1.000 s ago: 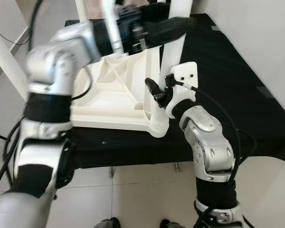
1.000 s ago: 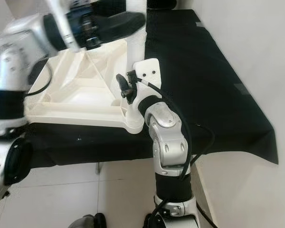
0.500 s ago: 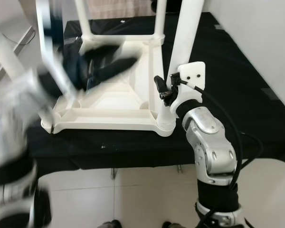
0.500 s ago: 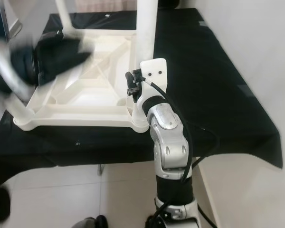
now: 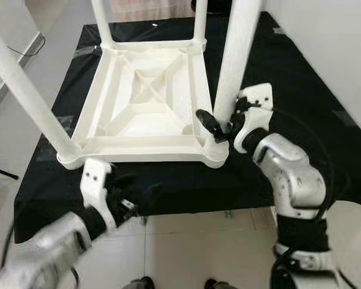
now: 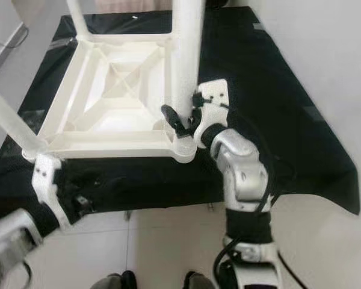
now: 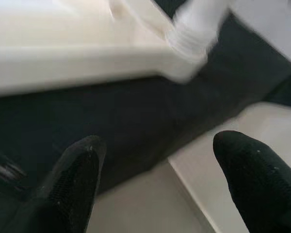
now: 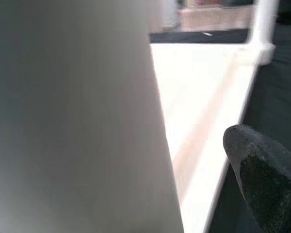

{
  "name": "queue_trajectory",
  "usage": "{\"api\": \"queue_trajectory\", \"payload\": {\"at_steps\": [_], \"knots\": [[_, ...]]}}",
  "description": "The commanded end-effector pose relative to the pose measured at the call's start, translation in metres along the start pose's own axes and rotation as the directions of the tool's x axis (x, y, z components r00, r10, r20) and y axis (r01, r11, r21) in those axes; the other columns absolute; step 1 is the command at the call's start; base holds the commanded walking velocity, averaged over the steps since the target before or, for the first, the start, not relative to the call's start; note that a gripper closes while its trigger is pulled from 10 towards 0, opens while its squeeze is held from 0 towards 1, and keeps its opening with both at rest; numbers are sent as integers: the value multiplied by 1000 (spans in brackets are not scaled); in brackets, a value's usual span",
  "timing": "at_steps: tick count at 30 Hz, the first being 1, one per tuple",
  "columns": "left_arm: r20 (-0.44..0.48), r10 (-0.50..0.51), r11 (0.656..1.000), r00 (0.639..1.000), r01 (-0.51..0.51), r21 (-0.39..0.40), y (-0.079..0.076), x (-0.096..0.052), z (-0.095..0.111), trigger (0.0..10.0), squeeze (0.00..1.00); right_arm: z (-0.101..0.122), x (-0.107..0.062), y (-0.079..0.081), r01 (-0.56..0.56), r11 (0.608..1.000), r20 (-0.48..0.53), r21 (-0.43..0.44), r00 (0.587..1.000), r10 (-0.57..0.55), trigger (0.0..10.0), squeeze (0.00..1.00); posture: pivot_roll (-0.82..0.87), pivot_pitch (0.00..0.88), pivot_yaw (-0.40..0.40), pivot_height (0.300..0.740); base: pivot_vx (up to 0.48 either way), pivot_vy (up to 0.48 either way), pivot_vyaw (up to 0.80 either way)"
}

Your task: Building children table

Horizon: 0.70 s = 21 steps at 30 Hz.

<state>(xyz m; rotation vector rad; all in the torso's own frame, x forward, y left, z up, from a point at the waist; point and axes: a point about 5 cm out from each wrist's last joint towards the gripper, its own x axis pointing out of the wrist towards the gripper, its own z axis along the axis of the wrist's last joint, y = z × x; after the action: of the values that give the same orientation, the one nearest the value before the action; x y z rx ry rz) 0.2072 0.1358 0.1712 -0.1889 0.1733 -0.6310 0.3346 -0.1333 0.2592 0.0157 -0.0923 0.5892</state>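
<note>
The white plastic children's table (image 5: 147,102) lies upside down on a black-covered work surface (image 5: 301,78), its ribbed underside facing up, filling the middle of the head view from about ten o'clock to three o'clock. Four white legs stand up from its corners: the near-right leg (image 5: 236,54) at about one o'clock, the near-left leg (image 5: 24,90) at nine o'clock, and the two far legs (image 5: 102,21) at about eleven and twelve o'clock.

The right gripper (image 5: 219,126) is at the foot of the near-right leg, at the table's near-right corner, about two o'clock from the frame's middle. One black finger (image 5: 206,120) lies against the inner side of the leg; in the right wrist view the leg (image 8: 77,121) looms close beside a fingertip (image 8: 266,174), but the gripper is still open around the leg.

The left gripper (image 7: 169,160) hangs low at about seven o'clock, below the table's near edge and over the black cloth, its two fingers (image 7: 80,170) spread wide and holding nothing.
</note>
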Motion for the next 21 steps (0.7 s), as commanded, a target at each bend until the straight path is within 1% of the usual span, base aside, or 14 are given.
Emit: {"api": "queue_trajectory", "payload": {"at_steps": [1, 2, 3, 4, 5, 6, 7, 8, 10, 16, 17, 18, 19, 21], "knots": [[4, 21, 999, 1000, -21, 31, -4, -2, -2, 10000, 0, 4, 2, 4, -98, 995, 35, 19, 995, 97, 10000, 0, -21, 196, -24, 740, 0, 0, 0], [3, 31, 999, 1000, -31, 43, -7, -3, -6, 10000, 0, 8, 2, 5, -187, 982, 47, 22, 982, 185, 10000, 0, -21, 197, -24, 740, 0, 0, 0], [18, 50, 998, 999, -50, 41, -9, -4, -8, 10000, 0, 11, 0, 6, -299, 954, 51, -4, 953, 299, 10000, 0, -13, 200, -30, 740, 0, 0, 0], [36, 71, 997, 997, -72, 36, -8, -5, -7, 10000, 0, 13, -2, 6, -383, 923, 43, -23, 922, 384, 10000, 0, -11, 201, -32, 740, 0, 0, 0], [36, 71, 997, 997, -72, 36, -8, -5, -7, 10000, 0, 13, -2, 6, -383, 923, 43, -23, 922, 384, 10000, 0, -11, 201, -32, 740, 0, 0, 0], [50, 88, 995, 995, -90, 36, -6, -5, -7, 10000, 0, 13, -5, 6, -454, 891, 35, -26, 890, 455, 10000, 0, -9, 202, -33, 740, 0, 0, 0], [50, 88, 995, 995, -90, 36, -6, -5, -7, 10000, 0, 13, -5, 6, -454, 891, 35, -26, 890, 455, 10000, 0, -9, 202, -33, 740, 0, 0, 0], [75, 127, 990, 989, -131, 46, -2, -5, -7, 10000, 0, 16, -6, 3, -579, 815, 18, -30, 815, 579, 10000, 0, -2, 210, -44, 740, 0, 0, 0], [94, 162, 984, 982, -168, 56, 1, -4, -8, 10000, 0, 17, -3, -1, -627, 779, 5, -27, 779, 627, 10000, 0, 0, 213, -48, 740, 0, 0, 0], [103, 160, 986, 982, -164, 33, -2, -3, -12, 10000, 0, 13, 2, -3, -646, 763, -15, -17, 763, 646, 10000, 0, 2, 217, -48, 740, 0, 0, 0], [115, 147, 987, 983, -152, 42, -4, -4, -12, 10000, 0, 9, 0, -3, -682, 731, -19, 4, 731, 682, 0, 0, -2, 224, -48, 740, 0, 0, 0], [125, 128, 990, 984, -135, 46, -6, -4, -11, 10000, 0, 4, -2, -4, -708, 706, -36, 20, 705, 708, 0, 0, -2, 227, -46, 740, 0, 0, 0], [125, 128, 990, 984, -135, 46, -6, -4, -11, 10000, 0, 4, -2, -4, -708, 706, -36, 20, 705, 708, 0, 0, -2, 227, -46, 740, 0, 0, 0], [136, 87, 994, 987, -95, 53, -10, -3, -11, 10000, 0, -4, -3, -5, -733, 679, -64, 36, 676, 734, 0, 0, -2, 227, -46, 740, 0, 0, 0]]}}
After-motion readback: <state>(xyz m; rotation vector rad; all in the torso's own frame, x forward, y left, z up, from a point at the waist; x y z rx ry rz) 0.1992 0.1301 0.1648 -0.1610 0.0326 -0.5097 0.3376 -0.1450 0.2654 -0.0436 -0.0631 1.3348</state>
